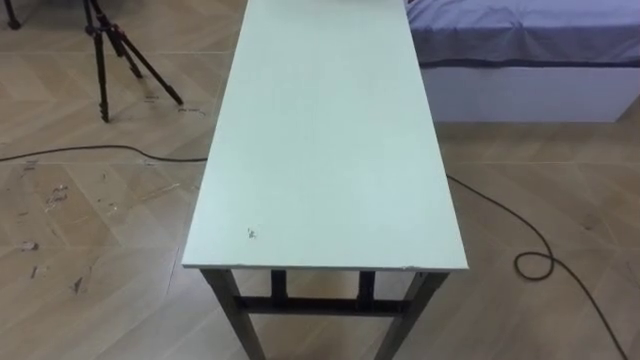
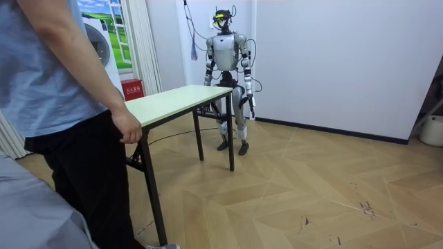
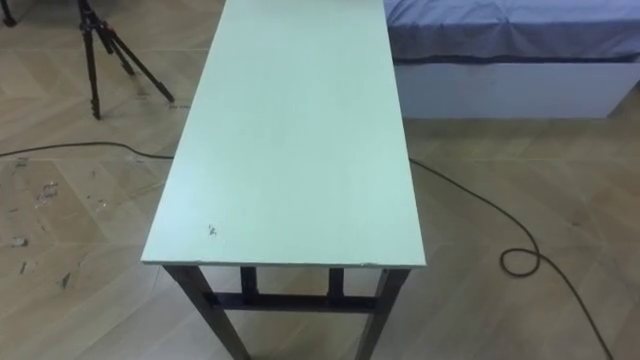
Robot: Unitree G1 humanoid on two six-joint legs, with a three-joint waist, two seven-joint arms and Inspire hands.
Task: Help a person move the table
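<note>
The table (image 1: 330, 150) stands lengthwise on the wood floor (image 1: 90, 230) between the robot and a person (image 2: 62, 104). In the eye views its pale green top runs away from the robot, the far end cut off by the upper edge. Its dark legs are cut off below the near edge, and a small dark mark (image 1: 251, 234) sits near the near left corner. In the room view the robot stands upright at the table's far end with both arms hanging. The left hand (image 2: 251, 105) hangs beside the hip, clear of the table, too small to tell whether it is open or closed. The right hand (image 2: 209, 104) hangs low behind the table's far end, partly screened by the frame, and its state cannot be told either. At the room view's near left the person, cut off above the shoulders, has one hand (image 2: 127, 129) curled over the table's near end. A tripod (image 1: 110, 50) stands far left, its top out of frame. A bed (image 1: 520, 40) lies far right, and a dark cable (image 1: 530, 250) loops across the floor to the right.
</note>
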